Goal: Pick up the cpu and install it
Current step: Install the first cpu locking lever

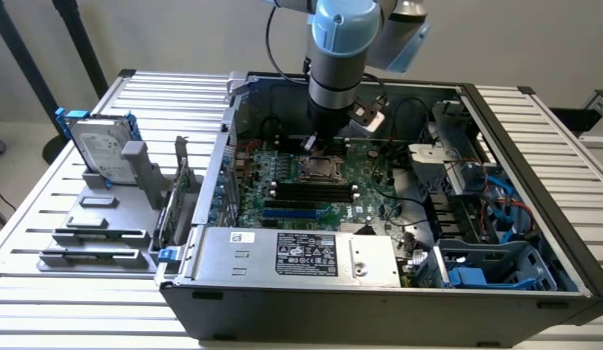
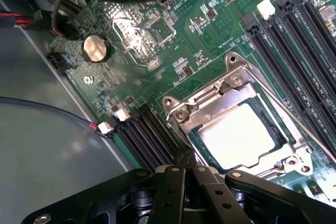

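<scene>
The cpu (image 2: 237, 135), a small square chip with a bright silvery top, lies flat in its socket on the green motherboard (image 2: 157, 51), framed by the socket's metal bracket (image 2: 220, 85). My gripper (image 2: 185, 162) is shut, its black fingers pressed together with nothing visible between them, and its tip sits at the bracket's edge just beside the chip. In the exterior view the gripper (image 1: 316, 146) reaches down into the open computer case, right above the socket and cpu (image 1: 321, 169).
Long black memory slots (image 1: 311, 191) lie beside the socket. The back case wall and cables (image 1: 408, 109) are near the arm. A power supply (image 1: 301, 251) sits at the case front. A hard drive (image 1: 102, 149) with blue brackets stands on a grey holder outside.
</scene>
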`<control>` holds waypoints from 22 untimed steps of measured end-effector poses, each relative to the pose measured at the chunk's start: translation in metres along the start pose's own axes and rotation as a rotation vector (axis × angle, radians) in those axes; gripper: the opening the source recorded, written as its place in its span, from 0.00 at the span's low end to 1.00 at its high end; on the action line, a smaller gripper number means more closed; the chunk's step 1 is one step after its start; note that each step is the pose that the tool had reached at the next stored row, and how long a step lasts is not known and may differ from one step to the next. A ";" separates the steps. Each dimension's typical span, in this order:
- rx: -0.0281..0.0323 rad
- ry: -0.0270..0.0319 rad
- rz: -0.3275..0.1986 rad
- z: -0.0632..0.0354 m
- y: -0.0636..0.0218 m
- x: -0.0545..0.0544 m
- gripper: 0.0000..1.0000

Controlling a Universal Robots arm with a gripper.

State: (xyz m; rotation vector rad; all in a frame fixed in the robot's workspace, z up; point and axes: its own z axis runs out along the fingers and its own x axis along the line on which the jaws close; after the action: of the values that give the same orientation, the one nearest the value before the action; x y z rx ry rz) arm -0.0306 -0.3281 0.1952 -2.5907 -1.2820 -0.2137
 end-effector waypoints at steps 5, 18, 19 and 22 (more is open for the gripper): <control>0.0016 -0.0015 -0.001 0.0001 0.0066 0.004 0.11; 0.0058 -0.0047 0.000 -0.0006 0.0118 0.005 0.11; 0.0058 -0.0046 0.000 -0.0005 0.0118 0.005 0.11; 0.0066 -0.0038 0.000 -0.0005 0.0119 0.005 0.11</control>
State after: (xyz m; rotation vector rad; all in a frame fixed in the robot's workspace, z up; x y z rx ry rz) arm -0.0182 -0.3314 0.1951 -2.5869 -1.2815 -0.2043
